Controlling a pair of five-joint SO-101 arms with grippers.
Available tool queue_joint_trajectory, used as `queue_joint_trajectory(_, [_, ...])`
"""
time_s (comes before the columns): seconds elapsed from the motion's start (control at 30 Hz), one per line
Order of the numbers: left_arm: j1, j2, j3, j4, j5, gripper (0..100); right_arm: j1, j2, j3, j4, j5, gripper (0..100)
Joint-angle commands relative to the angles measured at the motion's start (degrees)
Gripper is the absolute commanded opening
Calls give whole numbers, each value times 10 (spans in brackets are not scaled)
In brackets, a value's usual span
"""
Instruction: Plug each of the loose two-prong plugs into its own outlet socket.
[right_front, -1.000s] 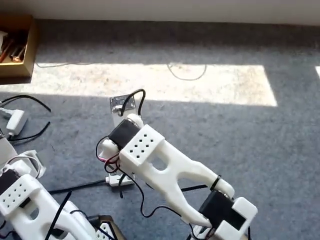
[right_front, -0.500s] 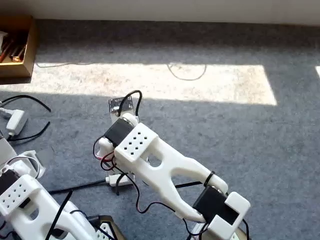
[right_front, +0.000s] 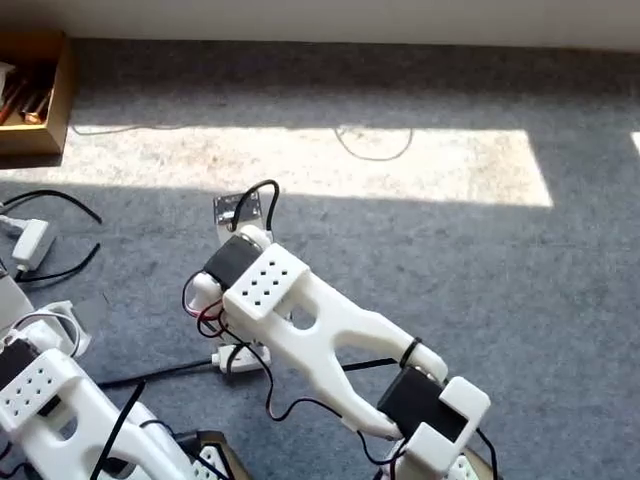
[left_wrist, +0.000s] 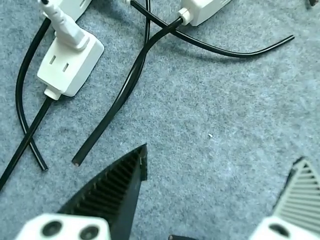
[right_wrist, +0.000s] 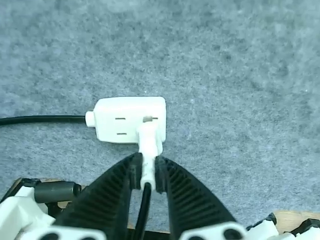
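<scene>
The right gripper (right_wrist: 147, 161) is closed narrowly on a small white two-prong plug (right_wrist: 149, 142), its black ribbed fingers (right_wrist: 117, 192) pressing the plug's sides. The plug's long axis runs straight out from the gripper, and its front end points at, and touches, a flat white rectangular outlet block (right_wrist: 127, 119) lying on the grey carpet (right_wrist: 240, 65). The prongs are hidden where the two meet, so how far they are seated cannot be told. The block's own long axis lies across the plug's, with a black cord (right_wrist: 40, 119) leaving one short end.

In the high view this block (right_front: 232, 358) sits in the lower left-centre of the frame, partly covered by the white right arm (right_front: 330, 330).

The left gripper (left_wrist: 221, 155) hangs spread wide over bare carpet, holding nothing. Near it lies a second white outlet block (left_wrist: 70, 62) with loose black cords (left_wrist: 125, 90) crossing beside it.
</scene>
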Motion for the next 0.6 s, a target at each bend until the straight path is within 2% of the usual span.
queue_joint_trajectory(0.0, [-5, 0, -3, -8, -10, 421, 8, 11, -13, 5, -8, 5])
queue_joint_trajectory(0.57, [-17, -4, -7, -7, -10, 421, 5, -11, -13, 64, -18, 5])
